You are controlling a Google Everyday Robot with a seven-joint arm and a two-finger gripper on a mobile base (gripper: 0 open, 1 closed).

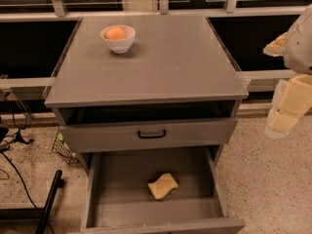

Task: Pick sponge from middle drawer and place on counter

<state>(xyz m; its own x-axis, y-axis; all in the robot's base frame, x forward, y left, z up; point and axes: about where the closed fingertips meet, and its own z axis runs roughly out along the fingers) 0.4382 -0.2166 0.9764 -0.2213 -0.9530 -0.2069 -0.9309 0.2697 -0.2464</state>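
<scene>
Lying on the bare floor of the open middle drawer, lower centre of the frame, the sponge is being kept apart from every low wall. The gripper is being held at the right edge, beyond the overhang of the counter; it is open. A white bowl is resting at the counter's upper left, above speckled flooring.

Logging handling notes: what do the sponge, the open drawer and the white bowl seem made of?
Sponge: probably soft foam, matte pale yellow, wavy edges. Drawer: painted metal or laminate, can't tell which; flat matte grey. Bowl: likely glazed ceramic; smooth white with slight sheen. Gripper hangs at the right edge, clear of all three.
</scene>
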